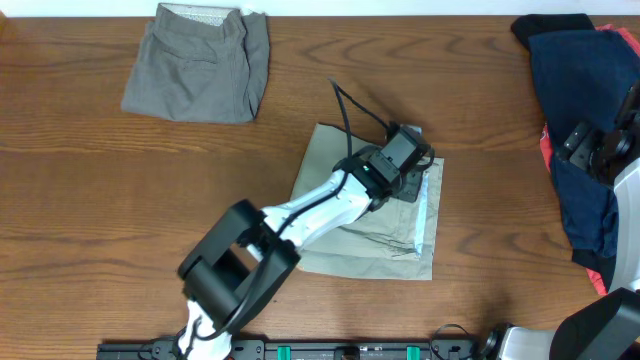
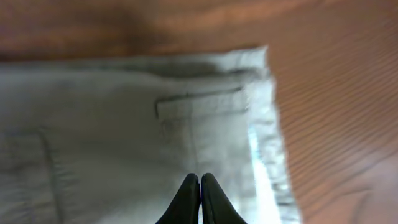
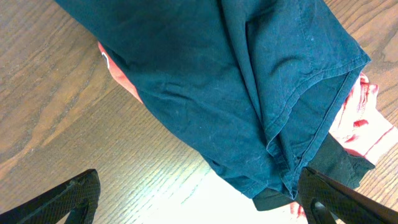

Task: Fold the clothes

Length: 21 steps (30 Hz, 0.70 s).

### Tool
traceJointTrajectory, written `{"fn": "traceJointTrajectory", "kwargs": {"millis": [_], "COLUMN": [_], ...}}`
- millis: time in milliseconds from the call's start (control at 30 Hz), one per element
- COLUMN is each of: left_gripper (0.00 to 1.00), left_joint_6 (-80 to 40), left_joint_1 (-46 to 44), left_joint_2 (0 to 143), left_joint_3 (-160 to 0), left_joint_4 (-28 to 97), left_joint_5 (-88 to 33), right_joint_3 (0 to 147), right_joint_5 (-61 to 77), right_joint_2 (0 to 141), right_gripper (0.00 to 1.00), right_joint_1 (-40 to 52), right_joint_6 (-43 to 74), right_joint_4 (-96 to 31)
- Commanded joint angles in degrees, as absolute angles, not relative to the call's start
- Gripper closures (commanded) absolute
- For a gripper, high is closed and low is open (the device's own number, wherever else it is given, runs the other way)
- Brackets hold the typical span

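Note:
The pale khaki-green shorts (image 1: pixel 340 250) lie folded on the wooden table near the middle, their light bluish waistband (image 1: pixel 428 215) along the right edge. My left gripper (image 1: pixel 412 180) is over them near the waistband; in the left wrist view its fingers (image 2: pixel 200 186) are shut with nothing between them, above the shorts (image 2: pixel 112 124) just below a back pocket (image 2: pixel 199 102). My right gripper (image 3: pixel 199 196) is open and empty, hovering over the edge of a navy garment (image 3: pixel 236 74) that lies on black and red pieces (image 3: pixel 357 124).
Folded darker grey shorts (image 1: pixel 200 65) lie at the back left. The pile of navy, black and red clothes (image 1: pixel 575 120) sits at the right edge under my right arm (image 1: pixel 610 150). Bare wood (image 1: pixel 120 200) spans the left.

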<state>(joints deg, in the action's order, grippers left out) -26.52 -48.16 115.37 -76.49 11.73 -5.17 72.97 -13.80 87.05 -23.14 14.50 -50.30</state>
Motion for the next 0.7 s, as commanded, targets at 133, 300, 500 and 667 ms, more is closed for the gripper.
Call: {"fn": "traceJointTrajectory", "kwargs": {"millis": [133, 300, 500, 667], "left_gripper": [0.94, 0.94, 0.94, 0.94], "left_joint_6": [-25.1, -25.1, -25.1, -25.1], "left_joint_1": [-48.2, -48.2, -48.2, -48.2], "left_joint_2": [119.9, 118.5, 110.5, 101.8], "left_joint_3": [-76.9, -76.9, -76.9, -76.9], "left_joint_4": [12.4, 14.3, 19.1, 29.0], "left_joint_5": [-6.7, -10.0, -12.3, -12.3], "right_joint_3": [73.1, 73.1, 73.1, 73.1], "right_joint_5": [-14.6, -14.6, -14.6, -14.6], "right_joint_2": [86.6, 86.6, 86.6, 86.6], "right_gripper": [0.01, 0.01, 0.01, 0.01], "right_joint_1": [-23.6, -23.6, -23.6, -23.6], "right_joint_6": [15.2, 15.2, 15.2, 15.2], "right_joint_4": [-50.4, -50.4, -50.4, -50.4]}}
